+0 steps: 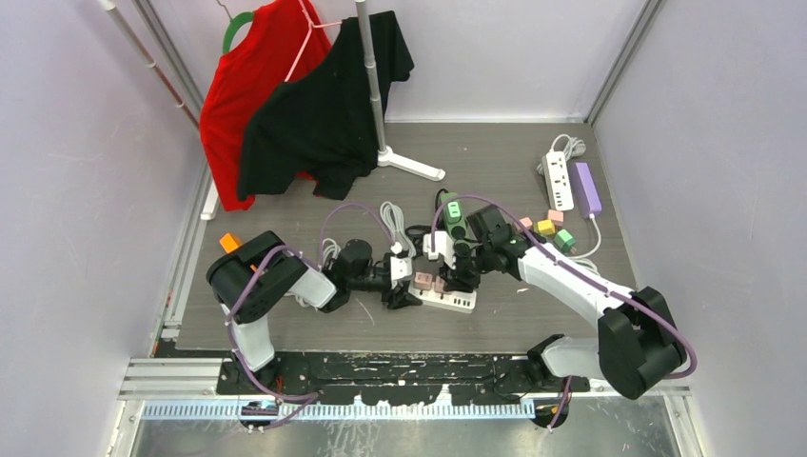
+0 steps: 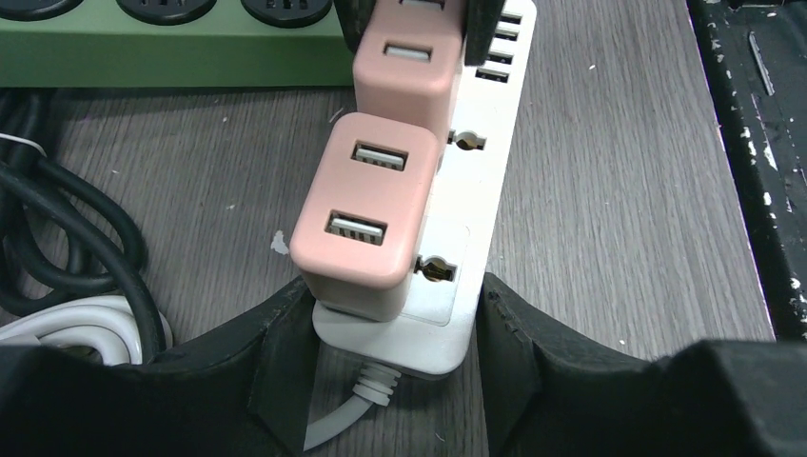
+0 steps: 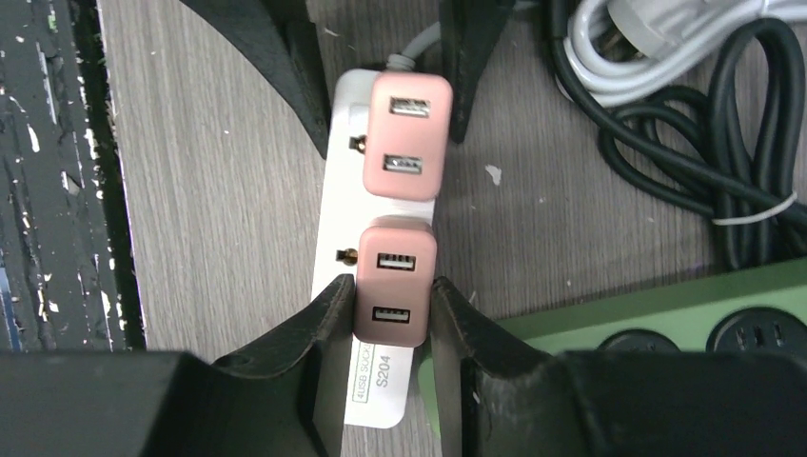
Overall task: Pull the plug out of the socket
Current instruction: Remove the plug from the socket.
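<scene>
Pink plug (image 3: 398, 271) sits mid white strip (image 3: 343, 200), R claw (image 3: 392, 290) clamped on it. 2nd pink plug (image 3: 409, 148) is next along toward the cord; 2 total. L claw (image 2: 395, 305) clamps the strip's cord end. Green strip (image 2: 171, 57) lies beside the white strip. Wood-grain table (image 1: 495, 162), pale walls. Top view only: red shirt (image 1: 238, 86) and black shirt (image 1: 333, 114), hung beyond the strip.

Left arm (image 1: 314, 281) is lying low, reaching in from the left of the white power strip (image 1: 449, 301). Left gripper (image 2: 395, 319) is clamping the strip's cord end, one finger (image 2: 285, 352) pressing on each side. Right arm (image 1: 571, 281) is stretching in from the right of the strip, elbow bent, wrist tipping down over it. Right gripper (image 3: 390, 290) is pinching the pink plug (image 3: 395, 257) at the middle of the strip, jaws tight on both flanks.
</scene>
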Robot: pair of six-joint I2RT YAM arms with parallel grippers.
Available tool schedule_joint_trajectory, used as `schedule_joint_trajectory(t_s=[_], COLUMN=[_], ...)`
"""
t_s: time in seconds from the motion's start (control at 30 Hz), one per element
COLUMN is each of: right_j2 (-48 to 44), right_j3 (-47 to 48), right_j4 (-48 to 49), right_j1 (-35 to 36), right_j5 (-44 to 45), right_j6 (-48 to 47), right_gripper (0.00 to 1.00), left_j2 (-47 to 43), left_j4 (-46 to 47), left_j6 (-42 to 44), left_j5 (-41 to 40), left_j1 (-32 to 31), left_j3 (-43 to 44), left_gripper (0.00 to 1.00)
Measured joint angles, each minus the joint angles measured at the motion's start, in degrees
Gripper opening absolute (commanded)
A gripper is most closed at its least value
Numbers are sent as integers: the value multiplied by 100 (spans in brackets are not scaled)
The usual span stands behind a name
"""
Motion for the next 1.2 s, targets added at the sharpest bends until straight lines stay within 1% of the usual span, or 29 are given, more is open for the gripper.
schedule_joint_trajectory(t_s=[0.1, 0.17, 0.33, 0.43, 0.53, 0.67, 0.83, 0.93, 1.07, 1.2], right_j2=[-20, -22, -22, -59, -87, -79, -26, -20, -52, -96], right_j3=[-24, -24, -24, -59, -68, -66, -46, -46, -48, -50], right_j4=[79, 181, 275, 262, 111, 26, 236, 262, 133, -160], right_j1=[155, 221, 201, 122, 74, 190, 251, 149, -57, -125], right_j5=[22, 105, 328, 348, 142, 4, 140, 190, 81, -219], right_j6=[0, 197, 527, 398, -9, -284, 227, 372, 164, -356], right_gripper=[1, 1, 1, 1, 1, 1, 1, 1, 1, 1], left_j2=[-2, -13, -17, -17, -17, -17, -50, -55, -55, -55], left_j4=[31, 46, 68, 79, 83, 85, 103, 103, 127, 162], left_j6=[9, 7, 0, 0, -13, -17, -20, -24, -42, -103], left_j5=[7, 26, 22, -20, -28, -22, -15, -20, -92, -87], left_j1=[-9, -9, -2, -4, -4, -11, -9, -9, -9, -59], left_j3=[-24, -52, -68, -70, -70, -74, -127, -131, -129, -129], left_gripper=[4, 3, 3, 3, 2, 2, 2, 2, 2, 2])
